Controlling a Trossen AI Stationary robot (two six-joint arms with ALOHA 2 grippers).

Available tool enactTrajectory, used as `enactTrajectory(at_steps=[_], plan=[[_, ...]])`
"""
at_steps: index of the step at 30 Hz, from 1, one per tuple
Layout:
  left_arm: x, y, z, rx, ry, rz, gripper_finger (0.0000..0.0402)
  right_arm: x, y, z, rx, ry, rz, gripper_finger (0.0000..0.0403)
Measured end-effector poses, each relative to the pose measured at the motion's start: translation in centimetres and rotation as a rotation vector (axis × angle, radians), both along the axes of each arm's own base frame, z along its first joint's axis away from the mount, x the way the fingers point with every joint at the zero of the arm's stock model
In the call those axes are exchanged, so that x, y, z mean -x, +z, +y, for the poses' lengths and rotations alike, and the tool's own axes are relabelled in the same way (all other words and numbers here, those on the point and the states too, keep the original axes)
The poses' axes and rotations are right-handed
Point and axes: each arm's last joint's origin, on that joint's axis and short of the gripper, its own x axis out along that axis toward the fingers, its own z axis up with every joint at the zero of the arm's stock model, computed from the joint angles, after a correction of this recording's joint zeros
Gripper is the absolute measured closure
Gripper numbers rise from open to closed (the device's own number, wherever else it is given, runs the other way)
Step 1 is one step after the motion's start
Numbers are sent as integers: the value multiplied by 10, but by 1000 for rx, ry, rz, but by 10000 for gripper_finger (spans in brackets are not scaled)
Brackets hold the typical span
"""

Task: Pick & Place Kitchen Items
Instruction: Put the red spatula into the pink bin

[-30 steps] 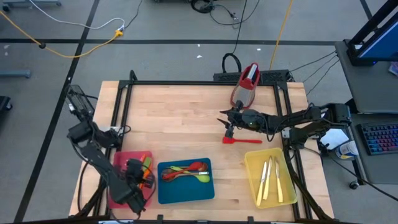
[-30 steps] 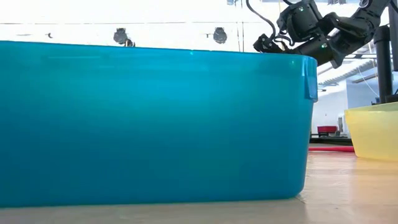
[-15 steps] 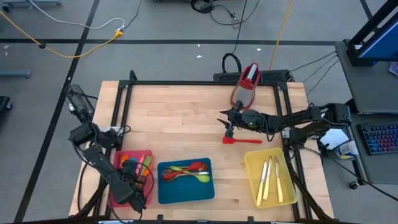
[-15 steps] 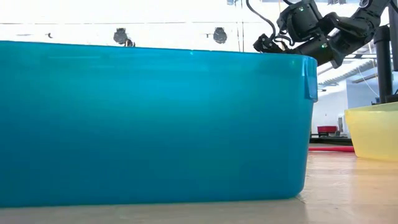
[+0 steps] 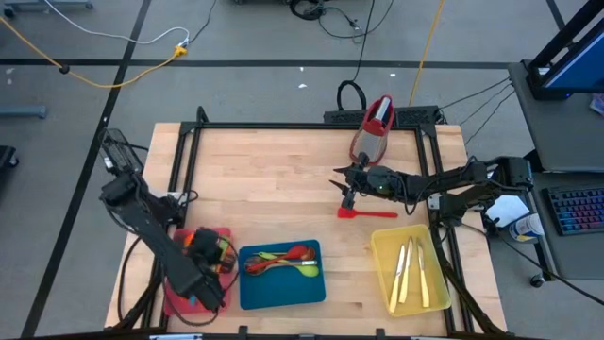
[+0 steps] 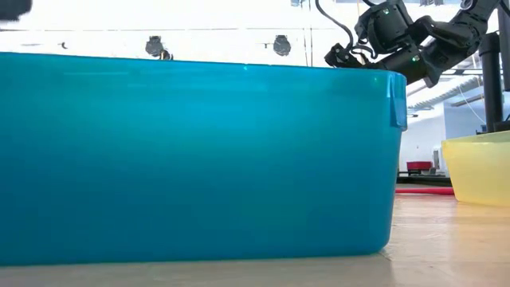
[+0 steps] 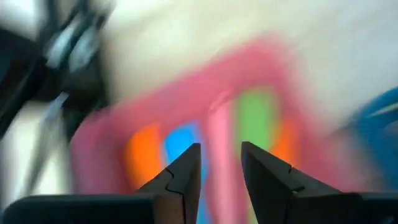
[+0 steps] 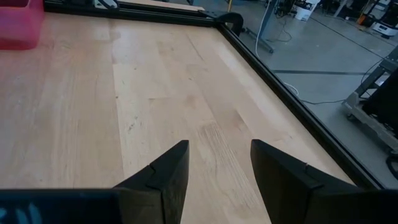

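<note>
Left hand: over the red tray at the near left of the surface, fingers parted with nothing between them (released, as its own wrist view shows).
Under the left hand: orange, blue, pink and green spatulas lying side by side in the red tray; the wrist view is blurred, so their exact outlines cannot be told.
Right hand: out over the middle-right of the surface, fingers spread and empty, bare wood showing between them.
Red spatula: flat on the surface, just below and to the near side of the right hand, apart from its fingers.
Blue tray: beside the left hand, toward the right arm; it holds red and green spoons lying across one another (in the low view its wall fills most of the frame).
Yellow tray: near side of the right hand, at the front right of the surface, with cream knives lying lengthwise in it.
Grater: red-topped, standing at the far edge, beyond the right hand.
</note>
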Motion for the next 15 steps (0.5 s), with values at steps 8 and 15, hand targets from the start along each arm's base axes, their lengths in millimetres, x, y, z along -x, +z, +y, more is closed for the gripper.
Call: enactTrajectory(at_steps=[8,15], plan=[[-10,45,34,-311,-326,-448,282,1,-3,1,-62,12,14,238],[-28,58,62,-546,-456,-449,282,9,-15,5,-101,83,186,238]])
